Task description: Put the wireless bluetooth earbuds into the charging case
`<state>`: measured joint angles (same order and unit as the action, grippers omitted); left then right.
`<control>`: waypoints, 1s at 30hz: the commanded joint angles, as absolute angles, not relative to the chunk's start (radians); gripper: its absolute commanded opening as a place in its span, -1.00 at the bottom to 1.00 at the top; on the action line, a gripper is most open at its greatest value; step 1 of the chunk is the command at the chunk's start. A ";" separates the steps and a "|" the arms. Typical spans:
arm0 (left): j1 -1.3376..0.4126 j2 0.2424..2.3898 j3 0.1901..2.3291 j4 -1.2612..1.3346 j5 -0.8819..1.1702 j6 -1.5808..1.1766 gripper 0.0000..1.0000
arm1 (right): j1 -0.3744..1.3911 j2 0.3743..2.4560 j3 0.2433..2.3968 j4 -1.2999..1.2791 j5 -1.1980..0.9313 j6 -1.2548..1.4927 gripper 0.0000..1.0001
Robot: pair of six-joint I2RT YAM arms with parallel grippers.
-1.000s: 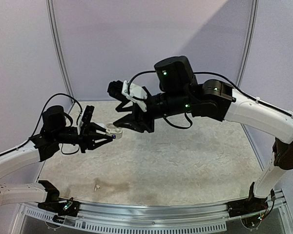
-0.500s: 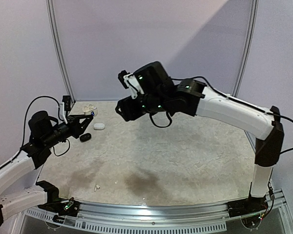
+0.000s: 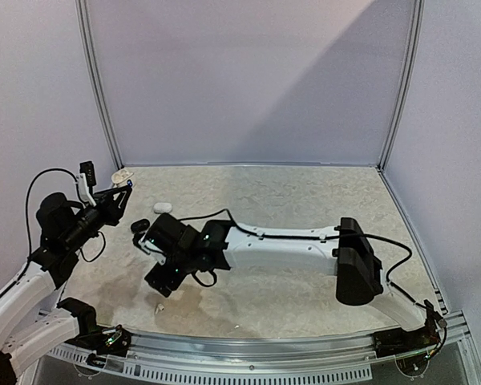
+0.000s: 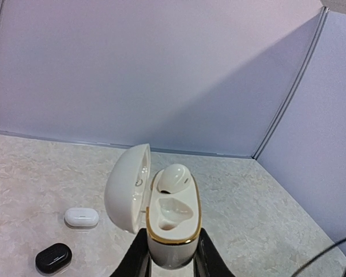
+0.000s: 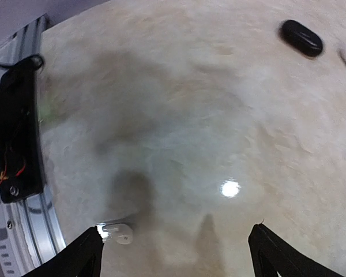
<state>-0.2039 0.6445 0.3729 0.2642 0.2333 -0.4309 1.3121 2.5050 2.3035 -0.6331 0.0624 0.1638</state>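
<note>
My left gripper (image 4: 172, 261) is shut on the body of an open cream charging case with a gold rim (image 4: 172, 222). Its lid (image 4: 127, 187) hangs open to the left. One white earbud (image 4: 174, 176) sits in the far socket; the near socket is empty. In the top view this gripper (image 3: 120, 189) holds the case (image 3: 123, 175) up at the far left. My right gripper (image 3: 162, 285) is low over the front left of the table. It is open and empty (image 5: 176, 254). A white stemmed earbud (image 5: 118, 232) lies on the table just inside its left finger, also seen in the top view (image 3: 159, 306).
A closed white pill-shaped case (image 3: 162, 207) and a closed black case (image 3: 139, 225) lie at the left of the table; both show in the left wrist view (image 4: 81, 217) (image 4: 53, 257). The table's front metal rail (image 5: 23, 144) with the left arm's base is close beside my right gripper.
My right arm has swung from high above the table's back down to the front left, over the loose earbud. My left arm has drawn back left with the open case.
</note>
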 commanded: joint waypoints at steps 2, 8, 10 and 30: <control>-0.180 0.672 0.353 0.305 0.239 -0.412 -1.00 | 1.322 2.557 2.281 -0.471 -0.172 -0.059 0.81; -0.181 0.638 0.338 0.304 0.254 -0.380 -1.00 | 1.345 2.550 2.160 -0.380 -0.142 -0.017 0.81; -0.184 0.629 0.324 0.321 0.257 -0.385 -1.00 | 1.357 2.554 2.141 -0.352 -0.129 -0.008 0.81; -0.233 0.571 0.296 0.330 0.240 -0.383 -1.00 | 1.400 2.620 2.113 -0.358 -0.005 0.022 0.25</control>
